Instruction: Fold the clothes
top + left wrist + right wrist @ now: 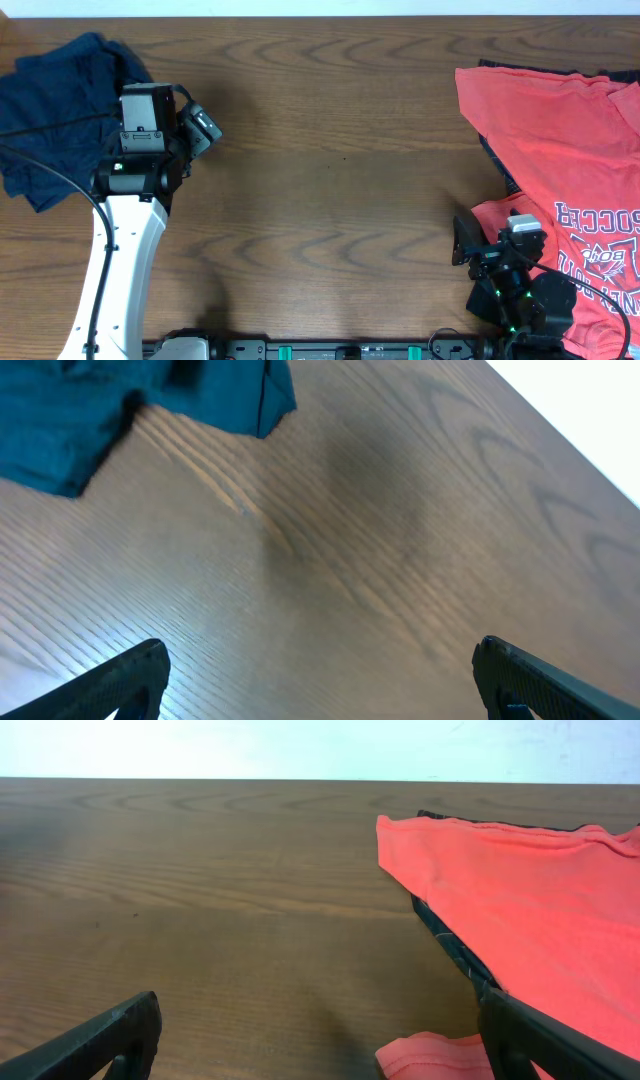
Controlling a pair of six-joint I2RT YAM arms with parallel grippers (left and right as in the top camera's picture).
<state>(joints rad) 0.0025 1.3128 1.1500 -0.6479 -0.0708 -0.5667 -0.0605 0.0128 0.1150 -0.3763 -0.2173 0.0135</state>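
My left arm (112,262) is a smooth white link topped by black joint housings and a grey boxy block (146,112). A thin black cable (45,167) loops off it, and a small green light (118,166) sits on the joint. My right arm (520,290) is nearly all black, dotted with green lights (511,328) and capped by a small pale block (524,226). The left gripper (318,672) and right gripper (318,1036) show me matte black, blunt-tipped fingers (130,678).

You work at a robotics lab bench: wood-grain table (200,900) running ahead of the jaws of the right gripper (318,1038) to a plain white wall (250,748), a cabled equipment rail (330,351) behind them.
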